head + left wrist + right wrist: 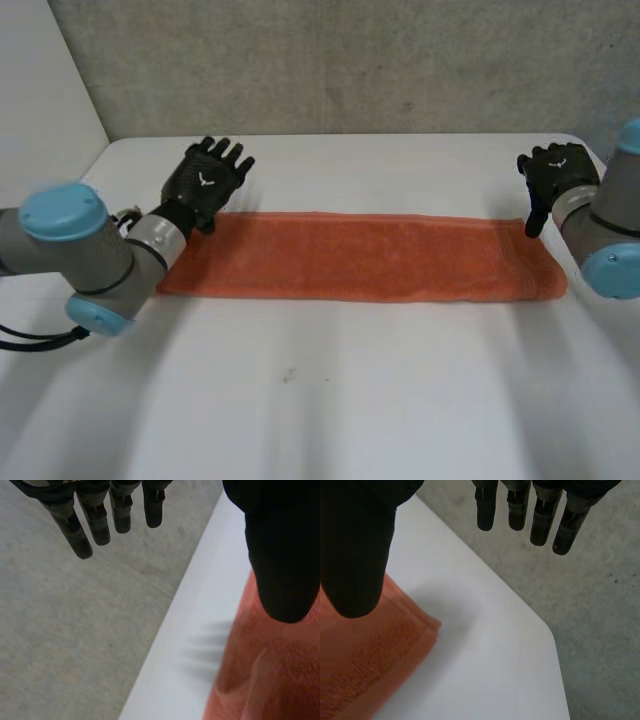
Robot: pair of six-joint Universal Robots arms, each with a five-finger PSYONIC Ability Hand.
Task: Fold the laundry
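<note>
An orange towel (360,257), folded into a long narrow strip, lies flat across the white table (330,400), running from 9 o'clock to 3 o'clock. The left robot hand (205,180) sits at the strip's 10 o'clock corner, spread wide with straight fingers (95,520) that hold nothing, its thumb over the towel's edge. The right robot hand (555,175) sits at the 2 o'clock corner, also wide open and empty. Its fingers (540,515) are straight and its thumb is above the towel's corner.
</note>
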